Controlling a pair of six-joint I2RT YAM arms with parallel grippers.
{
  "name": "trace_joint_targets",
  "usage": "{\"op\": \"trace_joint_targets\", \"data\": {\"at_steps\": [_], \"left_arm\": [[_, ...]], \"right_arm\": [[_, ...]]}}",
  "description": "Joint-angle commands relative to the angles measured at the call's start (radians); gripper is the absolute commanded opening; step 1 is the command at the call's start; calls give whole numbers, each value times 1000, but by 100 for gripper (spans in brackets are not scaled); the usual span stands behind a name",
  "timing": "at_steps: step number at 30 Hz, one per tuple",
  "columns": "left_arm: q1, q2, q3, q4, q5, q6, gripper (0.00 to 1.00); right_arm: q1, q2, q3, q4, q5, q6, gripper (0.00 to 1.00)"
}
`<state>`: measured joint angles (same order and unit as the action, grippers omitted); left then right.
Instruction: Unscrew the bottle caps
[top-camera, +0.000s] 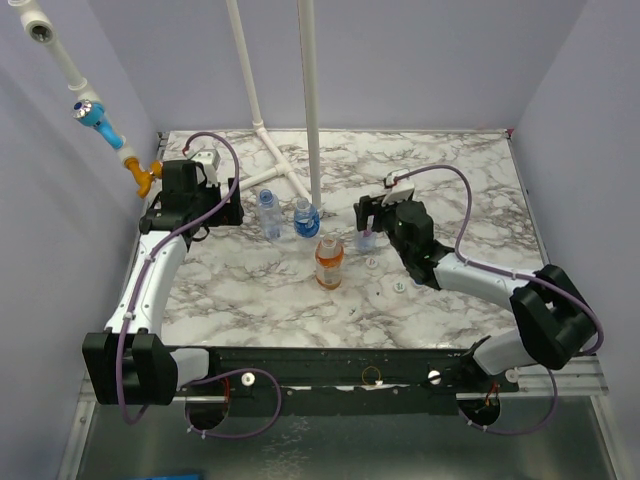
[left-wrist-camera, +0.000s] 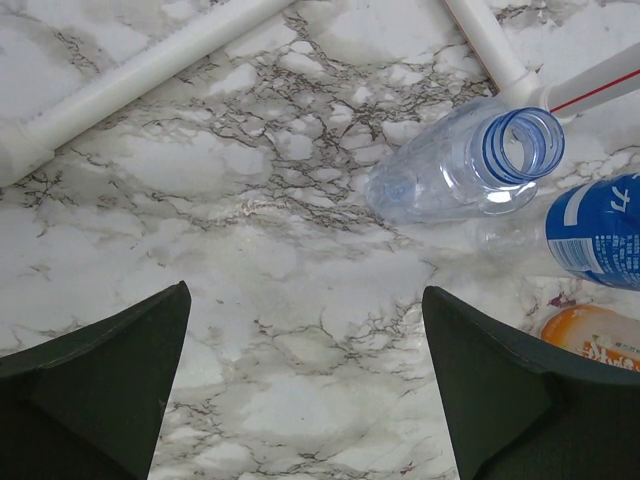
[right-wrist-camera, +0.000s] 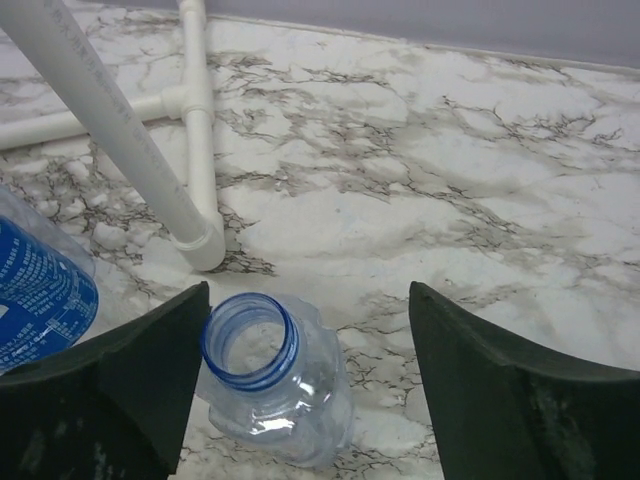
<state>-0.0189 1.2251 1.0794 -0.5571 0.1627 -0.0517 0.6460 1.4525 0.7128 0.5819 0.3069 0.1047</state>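
Four bottles stand mid-table. A clear bottle (top-camera: 268, 213) has an open blue-ringed neck in the left wrist view (left-wrist-camera: 520, 145). Next to it are a blue-labelled bottle (top-camera: 306, 218) and an orange-liquid bottle (top-camera: 329, 262). A small clear bottle (top-camera: 366, 240) stands uncapped between my right gripper's (right-wrist-camera: 308, 300) open fingers, close to the left finger (right-wrist-camera: 150, 350), and its neck (right-wrist-camera: 250, 340) is open. My left gripper (left-wrist-camera: 306, 292) is open and empty over bare marble, left of the bottles. Two tiny white caps (top-camera: 371, 263) (top-camera: 399, 287) lie on the table near the right arm.
A white pipe frame (top-camera: 285, 165) with an upright pole (top-camera: 311, 100) stands behind the bottles, and its foot (right-wrist-camera: 200, 240) is close to the right gripper. A pipe with a blue and an orange fitting (top-camera: 100, 120) hangs at the back left. Lavender walls enclose the table.
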Motion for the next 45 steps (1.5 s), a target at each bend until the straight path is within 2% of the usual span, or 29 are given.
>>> {"op": "trace_joint_targets", "data": {"at_steps": [1, 3, 11, 22, 24, 27, 30, 36, 40, 42, 44, 45], "left_arm": [[7, -4, -28, 56, -33, -24, 99], [7, -3, -33, 71, -33, -25, 99], [7, 20, -38, 100, -36, -27, 99], [7, 61, -81, 202, -55, -22, 99], [7, 67, -105, 239, -47, -4, 99], [10, 78, -137, 308, -38, 30, 99], [70, 91, -184, 429, -17, 47, 99], [173, 143, -296, 726, 52, 12, 99], [177, 170, -390, 928, 52, -4, 99], [177, 182, -424, 986, 74, -12, 99], [177, 200, -451, 1036, 92, -23, 99], [177, 213, -462, 1054, 96, -32, 99]], "right_arm": [[-3, -42, -4, -26, 22, 3, 85], [-4, -55, 9, -48, 21, 11, 91], [-3, -108, 50, -121, 5, 19, 99], [-20, -172, 191, -326, 5, 75, 100], [-58, -197, 212, -370, -7, 103, 100], [-179, -227, 209, -413, -49, 161, 100], [-378, -256, 185, -438, -158, 266, 100], [-601, -240, 190, -468, -188, 292, 100], [-685, -162, 210, -500, -104, 284, 100], [-693, -127, 199, -480, 32, 280, 100], [-700, -102, 135, -370, 133, 257, 100], [-701, -97, 79, -264, 156, 222, 100]]}}
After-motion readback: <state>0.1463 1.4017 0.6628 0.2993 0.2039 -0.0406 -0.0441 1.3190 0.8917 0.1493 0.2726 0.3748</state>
